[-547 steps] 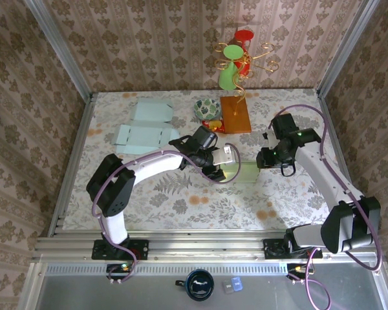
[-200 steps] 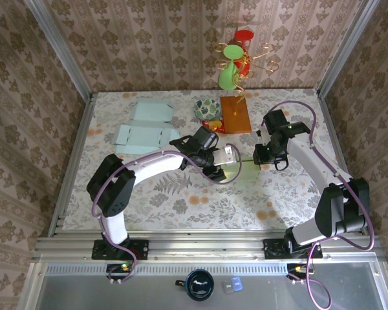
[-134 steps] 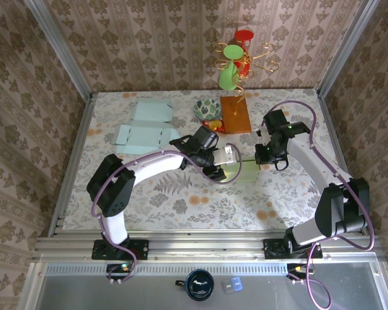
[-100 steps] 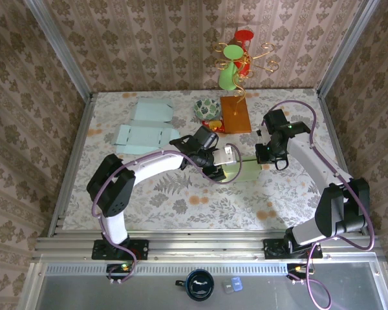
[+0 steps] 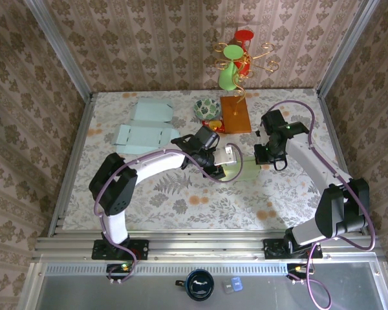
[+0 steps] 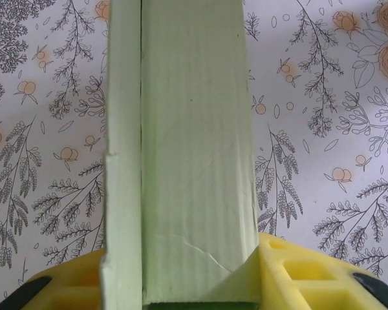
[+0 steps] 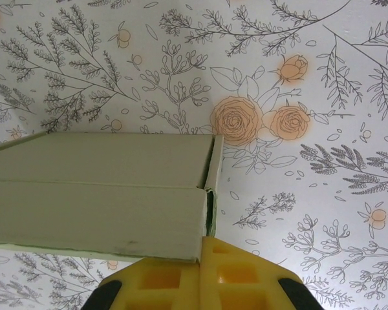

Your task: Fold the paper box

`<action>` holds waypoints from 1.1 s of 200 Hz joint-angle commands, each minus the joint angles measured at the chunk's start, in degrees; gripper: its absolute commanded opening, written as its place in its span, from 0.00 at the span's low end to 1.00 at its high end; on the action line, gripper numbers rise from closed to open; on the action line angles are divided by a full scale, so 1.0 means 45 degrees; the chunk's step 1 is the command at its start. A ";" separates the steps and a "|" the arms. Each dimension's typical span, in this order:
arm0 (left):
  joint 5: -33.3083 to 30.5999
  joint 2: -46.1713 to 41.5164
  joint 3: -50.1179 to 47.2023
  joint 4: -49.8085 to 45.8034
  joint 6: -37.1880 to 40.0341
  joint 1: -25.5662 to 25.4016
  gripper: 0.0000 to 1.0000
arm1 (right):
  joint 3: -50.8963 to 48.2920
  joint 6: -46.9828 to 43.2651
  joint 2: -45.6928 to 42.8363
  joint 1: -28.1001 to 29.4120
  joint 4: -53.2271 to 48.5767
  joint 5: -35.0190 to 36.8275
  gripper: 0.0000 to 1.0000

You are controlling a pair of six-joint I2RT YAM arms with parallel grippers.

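One green paper box (image 5: 244, 171) lies on the table, just in front of the brown wooden block (image 5: 235, 114). Left of the block are one patterned bowl (image 5: 207, 107), its contents unclear, and two flat pale-blue box blanks (image 5: 152, 111) (image 5: 142, 137) beyond it. The left gripper (image 6: 187, 284) grasps the box between its yellow fingers. The right gripper (image 7: 200, 271) is clenched at the box's end; whether it pinches paper is unclear.

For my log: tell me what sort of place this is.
Probably a robot test booth dressed like a home: wallpapered walls, flowered tablecloth, left arm and right arm bolted to a metal rail.
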 commanded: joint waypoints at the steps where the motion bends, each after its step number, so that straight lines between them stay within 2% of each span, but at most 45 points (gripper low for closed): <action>1: -0.0117 0.0283 0.0412 -0.0212 -0.0221 -0.0062 0.40 | -0.0484 0.0184 -0.0336 0.0169 -0.0138 0.0298 0.01; 52: -0.0259 0.0381 0.0599 -0.0222 -0.0558 0.0124 0.40 | -0.0745 0.0219 -0.0528 0.0480 -0.0020 0.1181 0.00; 128: 0.0000 -0.0586 -0.0035 0.0477 -0.1886 0.0392 0.54 | -0.1296 0.1056 -0.0821 0.1023 0.0629 0.1925 0.00; 178: 0.0156 -0.1904 -0.1304 0.1273 -0.3413 0.0499 0.58 | -0.1117 0.1595 -0.0700 0.1264 0.0705 0.1879 0.00; 220: -0.0267 -0.2705 -0.1672 0.1311 -0.4894 0.0746 0.56 | -0.1118 0.2037 -0.0625 0.1595 0.0827 0.1973 0.00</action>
